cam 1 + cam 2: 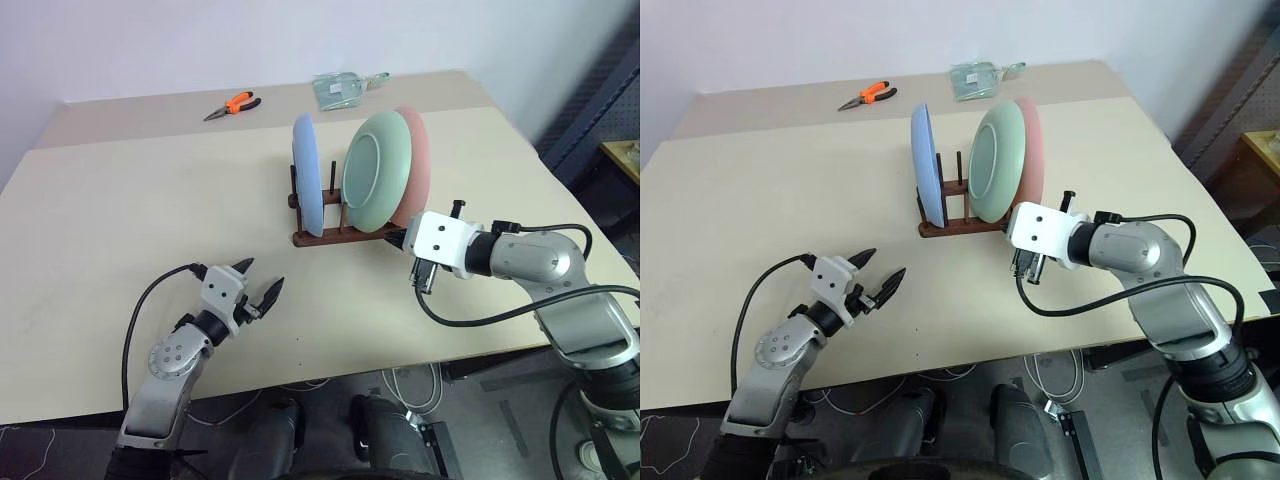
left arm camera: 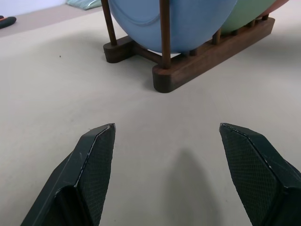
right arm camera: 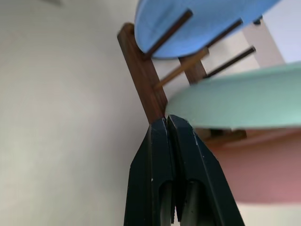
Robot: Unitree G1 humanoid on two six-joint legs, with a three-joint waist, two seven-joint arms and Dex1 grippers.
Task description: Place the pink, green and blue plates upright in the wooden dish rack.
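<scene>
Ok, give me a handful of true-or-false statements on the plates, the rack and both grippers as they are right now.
1. All three plates stand upright in the wooden dish rack. True.
2. The blue plate sits between the green and pink ones. False: the green plate is in the middle, the pink plate behind it.
3. The left gripper is open, holding nothing. True.
4. The right gripper grips the green plate. False: it is shut and empty, by the rack's end.
5. Orange-handled pliers lie inside the rack. False: they lie near the table's far edge.
</scene>
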